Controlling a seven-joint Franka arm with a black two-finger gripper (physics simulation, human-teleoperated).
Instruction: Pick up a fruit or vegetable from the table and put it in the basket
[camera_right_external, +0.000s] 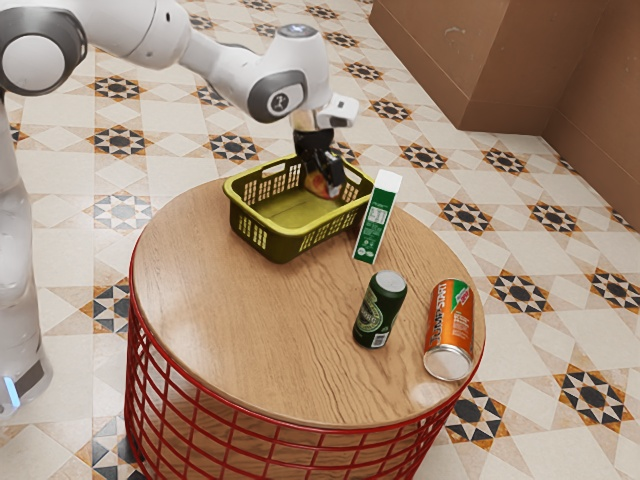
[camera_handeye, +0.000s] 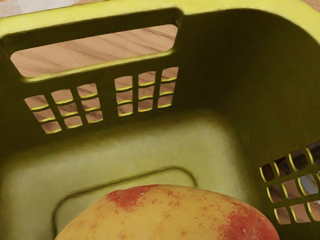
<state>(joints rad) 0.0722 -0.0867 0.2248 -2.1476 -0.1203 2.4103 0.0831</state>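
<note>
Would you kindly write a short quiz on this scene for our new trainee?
1. True or false: the basket is on a square table.
2. Which is nearest the basket: (a) the orange can, (b) the green-and-white carton, (c) the green can?
3. Fill in: the skin of the fruit is yellow with patches of ____.

Key: 1 false, it is round; 2 b; 3 red.

1. 1 green-and-white carton (camera_right_external: 375, 220), upright, near the gripper (camera_right_external: 328, 188).
2. 1 green can (camera_right_external: 380, 312), upright, farther from it.
3. 1 orange can (camera_right_external: 451, 328), on its side, farther still.
4. Patterned floor (camera_right_external: 540, 240), below it.
5. Brown wall (camera_right_external: 480, 65), well apart.
</note>
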